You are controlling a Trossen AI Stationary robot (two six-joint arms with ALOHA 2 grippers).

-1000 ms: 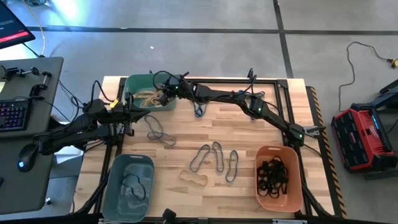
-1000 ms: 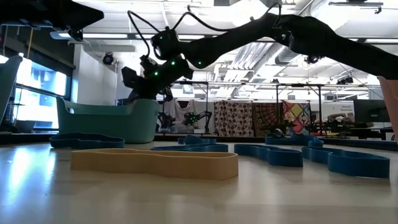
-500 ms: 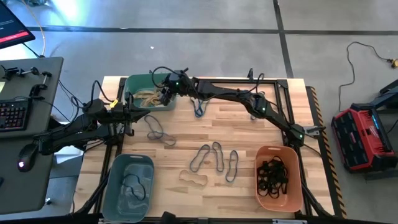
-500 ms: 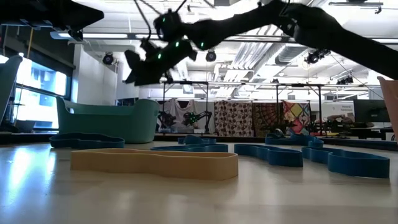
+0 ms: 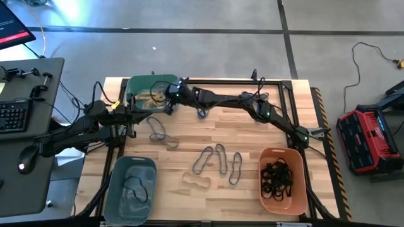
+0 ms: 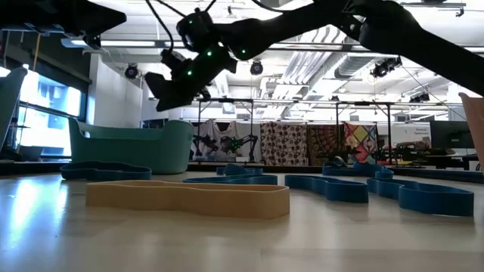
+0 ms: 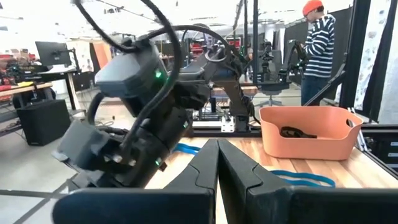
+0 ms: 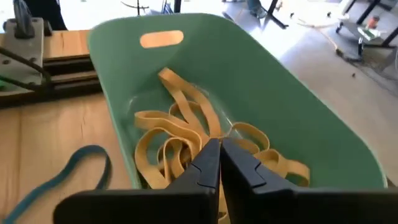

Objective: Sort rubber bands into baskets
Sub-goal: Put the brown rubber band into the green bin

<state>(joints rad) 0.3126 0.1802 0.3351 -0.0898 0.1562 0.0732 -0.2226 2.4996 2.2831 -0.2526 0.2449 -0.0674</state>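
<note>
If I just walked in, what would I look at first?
Probably the long right arm stretched across the far side of the table, its right gripper shut and empty above the teal-green basket, which holds a heap of tan rubber bands. Next, the orange basket at the near right corner, stuffed with black rubber bands. Blue rubber bands lie loose mid-table.

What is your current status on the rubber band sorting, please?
Right end effector shut, empty, over teal-green basket holding tan bands. Left end effector shut, parked at table's left. Blue bands and one tan band still loose on table. Nothing in the way.
</note>
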